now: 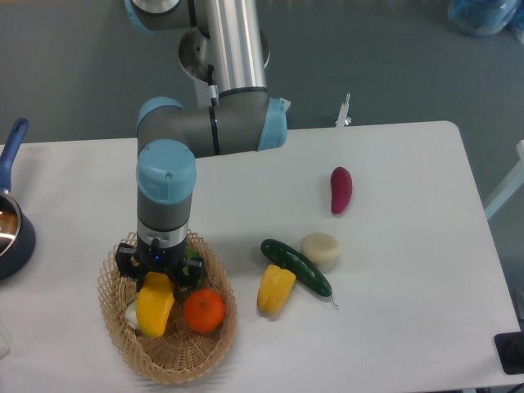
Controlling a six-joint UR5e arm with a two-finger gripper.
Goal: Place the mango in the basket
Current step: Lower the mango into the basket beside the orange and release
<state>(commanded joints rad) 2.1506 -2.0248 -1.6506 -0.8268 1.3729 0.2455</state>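
Observation:
The mango (155,309) is yellow-orange and oblong. It hangs lengthwise inside the left half of the woven wicker basket (214,342) at the table's front left. My gripper (155,281) points down at a slight tilt over the basket, and its dark fingers grip the mango's upper end. The mango's lower end is down among the basket's contents; whether it rests on them is unclear. A round orange (204,310) lies in the basket just right of the mango. Something white (131,314) and something green (193,264) show partly behind the mango and the gripper.
A ridged yellow vegetable (275,289), a dark green cucumber (297,268) and a cream round item (321,250) lie right of the basket. A purple vegetable (341,189) lies further back. A dark blue pot (10,237) stands at the left edge.

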